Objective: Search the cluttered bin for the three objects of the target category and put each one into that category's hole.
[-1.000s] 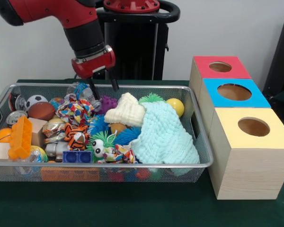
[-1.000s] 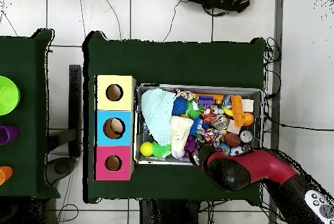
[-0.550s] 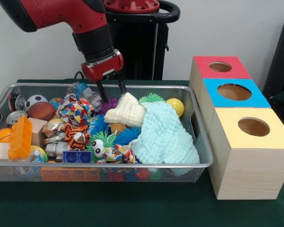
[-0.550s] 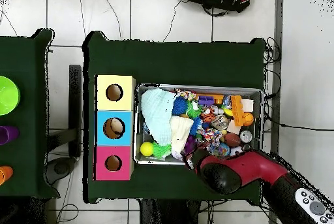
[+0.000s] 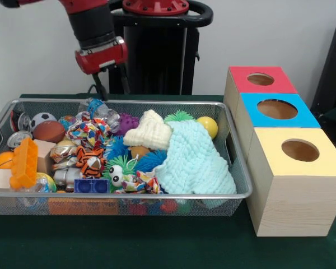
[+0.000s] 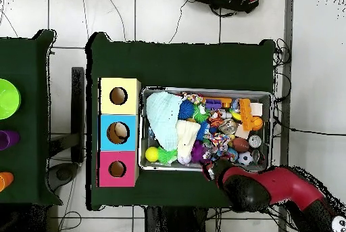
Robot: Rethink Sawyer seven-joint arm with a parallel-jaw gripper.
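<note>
1. Gripper [image 5: 108,84] hangs above the bin's far rim, near its middle in my front view. I see two thin dark fingers [image 5: 101,88] pointing down with a clear gap between them, and nothing is gripped.
2. Bin [image 5: 129,195] is a wire mesh basket on the green table [image 5: 157,249], packed with toys. I cannot tell from here which category is the target.
3. At the far side of the bin I see a purple spiky ball [image 5: 127,122], a yellow ball [image 5: 208,126] near the far right corner, and a small football [image 5: 50,130] near the far left corner.
4. A cream knitted cloth [image 5: 149,131] lies touching a pale turquoise knitted cloth [image 5: 194,159], which fills the right part of the bin.
5. Near the left end I see an orange toy block [image 5: 24,163] and a brown ball [image 5: 49,131].
6. Three wooden boxes stand in a row just beside the bin's right end, each with a round hole: red box [image 5: 259,80], blue box [image 5: 275,110], yellow box [image 5: 297,152].
7. In my overhead view the red arm [image 6: 270,187] reaches in over the table's edge to the bin's rim.
</note>
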